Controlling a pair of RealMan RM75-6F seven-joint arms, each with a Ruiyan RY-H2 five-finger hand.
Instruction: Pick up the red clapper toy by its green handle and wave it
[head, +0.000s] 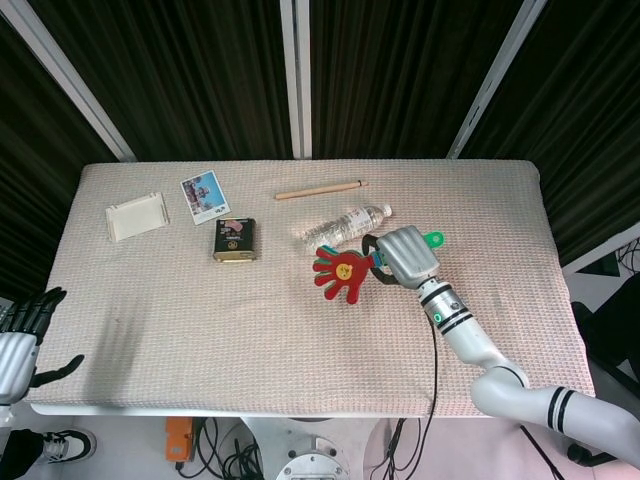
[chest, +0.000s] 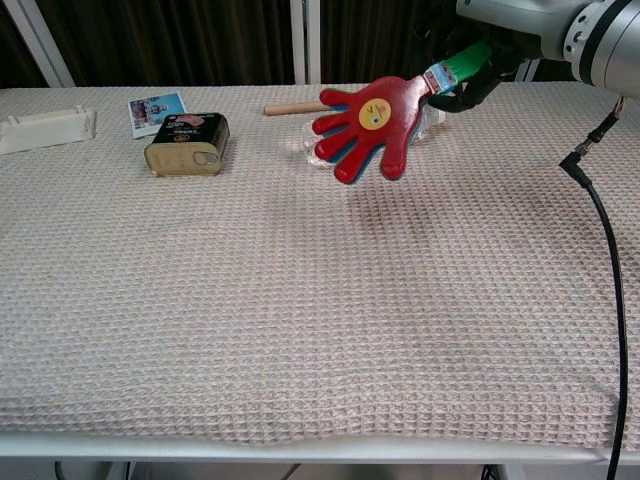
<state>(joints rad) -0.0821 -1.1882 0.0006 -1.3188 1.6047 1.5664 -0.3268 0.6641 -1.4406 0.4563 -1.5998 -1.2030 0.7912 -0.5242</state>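
The red clapper toy (head: 340, 273) (chest: 372, 124), shaped like a hand with a yellow smiley face and blue leaves behind it, hangs in the air above the table's middle right. My right hand (head: 402, 254) (chest: 490, 55) grips its green handle (chest: 461, 62), whose green end (head: 432, 239) sticks out behind the hand. The toy's palm faces up and its fingers point left. My left hand (head: 22, 330) hovers at the table's front left corner, fingers spread, holding nothing.
A clear plastic bottle (head: 335, 229) (chest: 312, 146) lies just behind the toy, with a wooden stick (head: 320, 189) (chest: 295, 106) beyond it. A dark tin (head: 234, 240) (chest: 187, 143), a photo card (head: 204, 196) and a white tray (head: 137, 216) sit to the left. A black cable (chest: 610, 260) hangs from my right arm.
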